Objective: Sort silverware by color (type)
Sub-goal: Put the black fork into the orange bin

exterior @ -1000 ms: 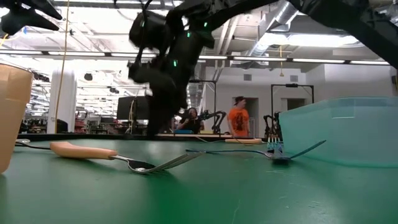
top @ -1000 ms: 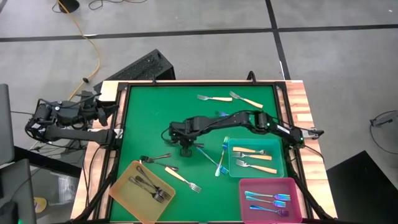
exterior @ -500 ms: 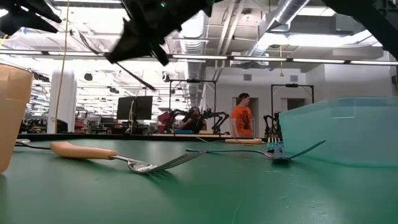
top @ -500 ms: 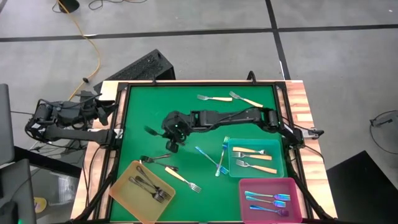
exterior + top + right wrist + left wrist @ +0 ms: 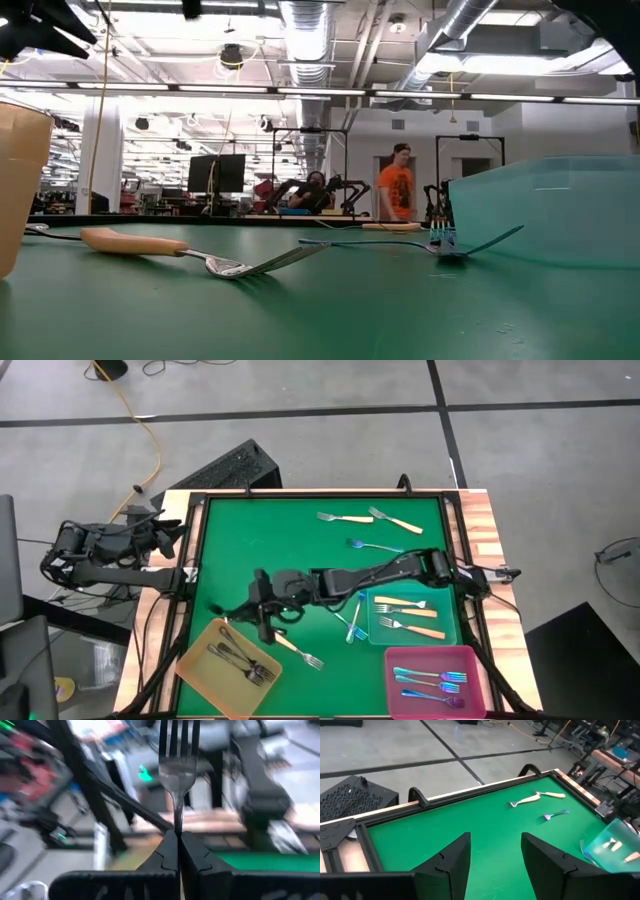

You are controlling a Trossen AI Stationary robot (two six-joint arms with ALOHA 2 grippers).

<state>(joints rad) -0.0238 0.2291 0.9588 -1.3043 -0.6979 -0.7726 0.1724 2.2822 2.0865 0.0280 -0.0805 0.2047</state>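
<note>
Item: dark-grey fork [image 5: 178, 767], pinched by its handle between my right gripper [image 5: 178, 851] fingers, tines pointing away from the wrist. My right gripper [image 5: 258, 607] is stretched across the green table [image 5: 300, 550], just above the yellow tray [image 5: 196, 660].

Item: yellow tray, holding several dark-grey forks [image 5: 238, 657].

Item: cream-handled fork [image 5: 293, 648] on the mat, just beside the yellow tray.

Item: teal tray [image 5: 448, 628], two cream-handled forks [image 5: 408, 615] inside; blue forks [image 5: 354, 618] lie at its edge.

Item: pink tray [image 5: 392, 690], iridescent forks [image 5: 432, 680] inside.

Item: two cream-handled forks [image 5: 369, 518] and one blue fork [image 5: 371, 545] at the far side.

Item: my left gripper [image 5: 495, 865], fingers apart and holding nothing, parked off the table's left edge.
</note>
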